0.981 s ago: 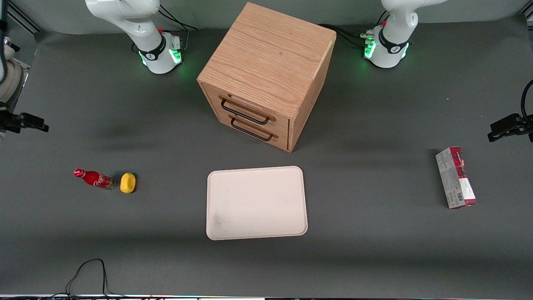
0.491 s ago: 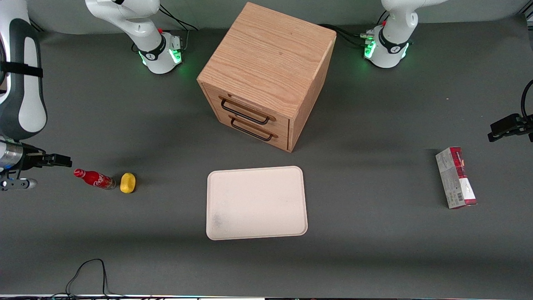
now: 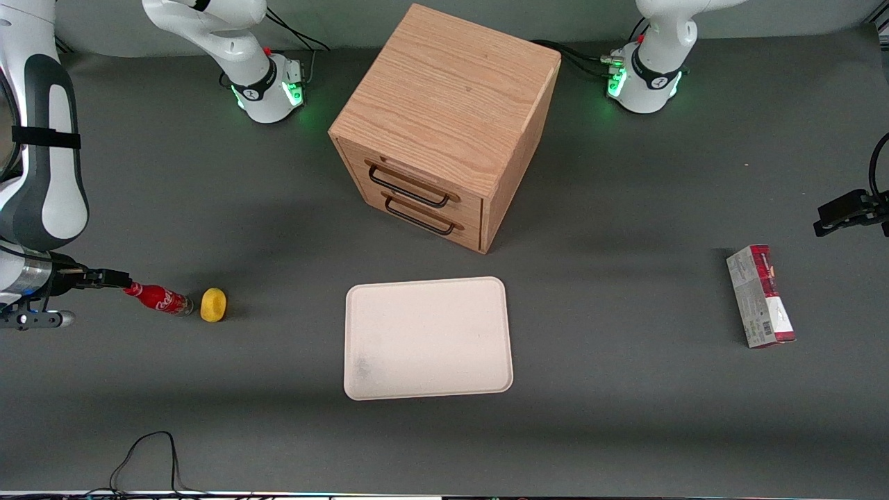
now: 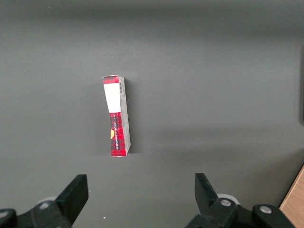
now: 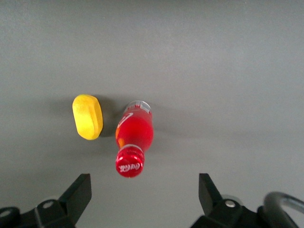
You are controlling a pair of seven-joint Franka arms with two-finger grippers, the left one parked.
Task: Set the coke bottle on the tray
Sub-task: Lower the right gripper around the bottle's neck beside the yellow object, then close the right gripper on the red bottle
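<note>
The coke bottle (image 3: 157, 298) is small and red with a white script logo. It stands upright on the grey table, toward the working arm's end. Its red cap points up. In the right wrist view the bottle (image 5: 134, 137) stands just ahead of the gripper (image 5: 144, 185), and the cap sits close to the gap between the wide-open jaws, nothing held. The cream-white tray (image 3: 428, 337) lies flat and empty, nearer the front camera than the wooden cabinet.
A yellow oval lump (image 3: 213, 305) lies right beside the bottle's clear base, also seen in the right wrist view (image 5: 87, 116). The wooden drawer cabinet (image 3: 444, 125) stands mid-table. A red-and-grey carton (image 3: 761, 296) lies toward the parked arm's end.
My gripper has come in from the table's edge toward the bottle's cap and now hangs higher than it. The bottle, lump and tray have not moved.
</note>
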